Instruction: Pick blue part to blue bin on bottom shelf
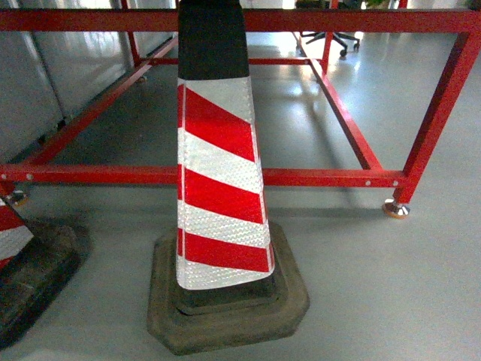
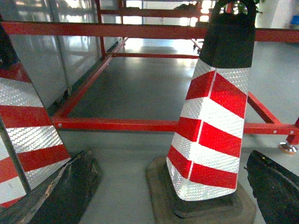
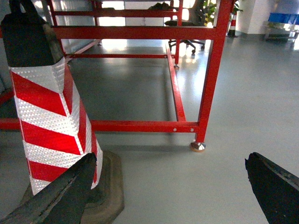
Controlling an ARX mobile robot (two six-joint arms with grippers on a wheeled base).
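The blue part, the blue bin and the bottom shelf are out of view in all three views. My left gripper [image 2: 171, 158] is open; its dark fingers [image 2: 70, 191] frame the grey floor and the base of a striped cone, with nothing held. My right gripper [image 3: 170, 161] is also open, its fingers [image 3: 275, 186] wide apart over bare floor and holding nothing. Neither gripper shows in the head view.
A red-and-white traffic cone [image 1: 218, 150] on a black rubber base stands right in front. A second cone [image 1: 22, 256] is at the left. Behind them runs a low red steel frame [image 1: 316, 177] with a foot [image 3: 199, 146]. Far off, a small blue shape [image 3: 284, 17] is too small to identify.
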